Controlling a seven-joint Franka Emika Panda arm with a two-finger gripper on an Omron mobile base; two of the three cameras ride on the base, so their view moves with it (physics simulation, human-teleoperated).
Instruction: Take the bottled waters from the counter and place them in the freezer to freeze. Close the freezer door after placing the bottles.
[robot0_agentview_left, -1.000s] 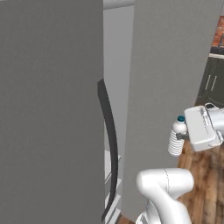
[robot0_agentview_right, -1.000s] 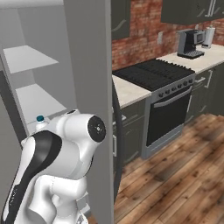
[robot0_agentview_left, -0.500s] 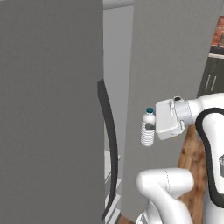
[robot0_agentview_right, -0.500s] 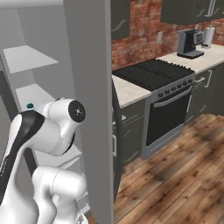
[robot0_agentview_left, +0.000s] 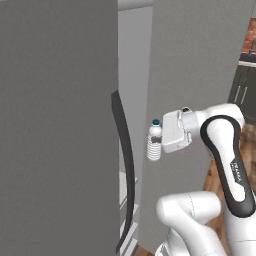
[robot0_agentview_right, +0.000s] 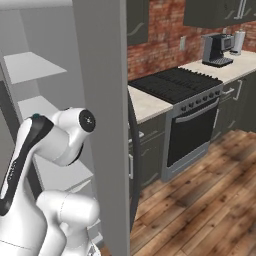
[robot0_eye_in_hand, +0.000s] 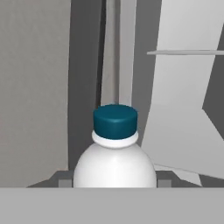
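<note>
My gripper is shut on a bottled water, a small white bottle with a blue cap, held upright in the air. It hangs in front of the gap between the open freezer door on the left and the grey panel on the right. In the hand view the bottle stands between my fingertips, with a white freezer shelf beyond it. White shelves of the freezer show past my arm in the right base view. The beige counter lies to the right.
The door's dark bar handle curves close to the left of the bottle. A black stove with its oven front sits beside the counter, and a coffee machine stands farther back. Wooden floor lies open to the right.
The arm has swung the bottle leftward, from beside the right grey panel to just in front of the gap by the door handle. The grip has stayed shut.
</note>
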